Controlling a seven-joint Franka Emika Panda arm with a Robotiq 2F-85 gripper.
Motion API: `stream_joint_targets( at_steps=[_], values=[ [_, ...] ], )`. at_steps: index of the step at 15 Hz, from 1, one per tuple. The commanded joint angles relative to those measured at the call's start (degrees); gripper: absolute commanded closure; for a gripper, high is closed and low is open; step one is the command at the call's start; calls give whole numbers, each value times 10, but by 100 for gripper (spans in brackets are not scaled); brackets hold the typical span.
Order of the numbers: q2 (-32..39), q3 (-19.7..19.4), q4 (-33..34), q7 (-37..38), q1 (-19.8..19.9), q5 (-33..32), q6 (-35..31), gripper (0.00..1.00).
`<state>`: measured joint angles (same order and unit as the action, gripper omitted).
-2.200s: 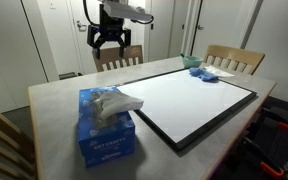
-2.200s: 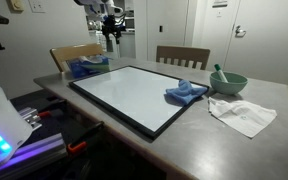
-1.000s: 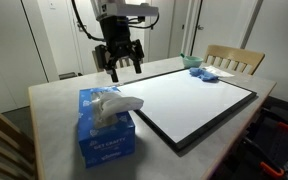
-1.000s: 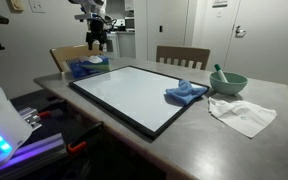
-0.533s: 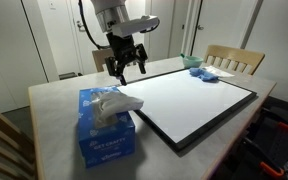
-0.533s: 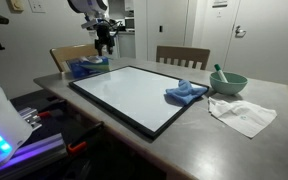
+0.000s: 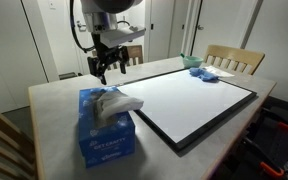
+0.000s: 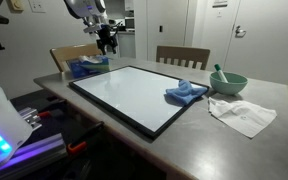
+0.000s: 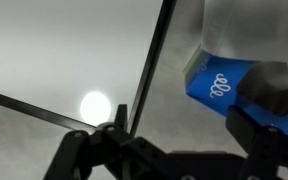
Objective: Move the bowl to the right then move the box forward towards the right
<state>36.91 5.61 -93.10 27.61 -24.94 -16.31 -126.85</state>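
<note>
The claw [image 7: 104, 71] has swung nearer the box [image 7: 107, 130], jaws wide open, holding nothing.

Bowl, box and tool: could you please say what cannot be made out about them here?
Bowl: exterior view, tiny, partly hidden behind the blue cloth.
Box: wrist view, cut by the right edge, print blurred.
Tool: exterior view, too small to judge its height.

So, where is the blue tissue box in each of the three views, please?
In an exterior view: the tissue box is at lower left, close to the camera.
In an exterior view: it is at upper left, small and far away.
Wrist view: upper right, partly cut off.
Shared landmark: the black-framed white board beside it.
</note>
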Motion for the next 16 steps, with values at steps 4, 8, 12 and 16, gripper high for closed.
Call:
stream_joint_targets(
  at_steps=[4,8,12,16],
  values=[
    [7,0,16,-24,-4,20,26,0],
    [11,7,17,-44,0,30,31,0],
    [21,18,22,-60,1,55,24,0],
    [24,30,13,-61,2,91,30,0]
  ],
)
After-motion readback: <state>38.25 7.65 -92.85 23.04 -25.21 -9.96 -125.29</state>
